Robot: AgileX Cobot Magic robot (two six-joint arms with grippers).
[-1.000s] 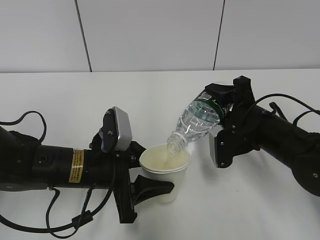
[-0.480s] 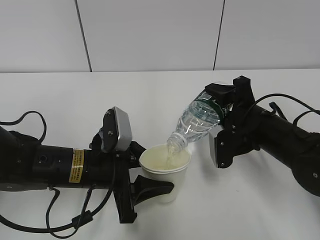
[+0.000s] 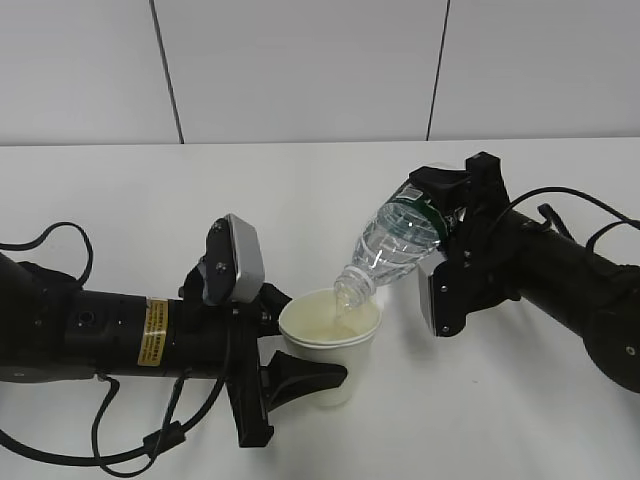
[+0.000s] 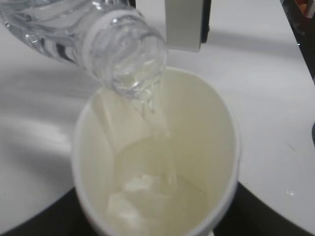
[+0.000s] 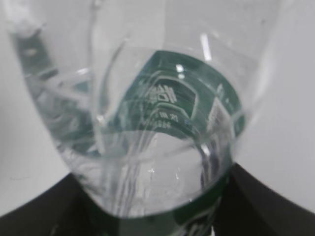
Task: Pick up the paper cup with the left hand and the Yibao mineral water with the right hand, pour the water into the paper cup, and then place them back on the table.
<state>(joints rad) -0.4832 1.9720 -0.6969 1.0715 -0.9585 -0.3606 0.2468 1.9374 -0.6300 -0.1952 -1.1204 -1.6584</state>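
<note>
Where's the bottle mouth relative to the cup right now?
In the exterior view, the Yibao mineral water, tilted down-left in the right hand, has its mouth just above the paper cup rim's right side.

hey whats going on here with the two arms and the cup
The robot is pouring water. The right gripper holds the Yibao mineral water tilted neck-down, its open mouth just above the rim of the paper cup, which the left gripper holds from the side. In the left wrist view a thin stream runs from the bottle mouth into the cup, and a shallow pool of water sits in the bottom. Both items are over the white table; neither has been set back down yet.
</note>
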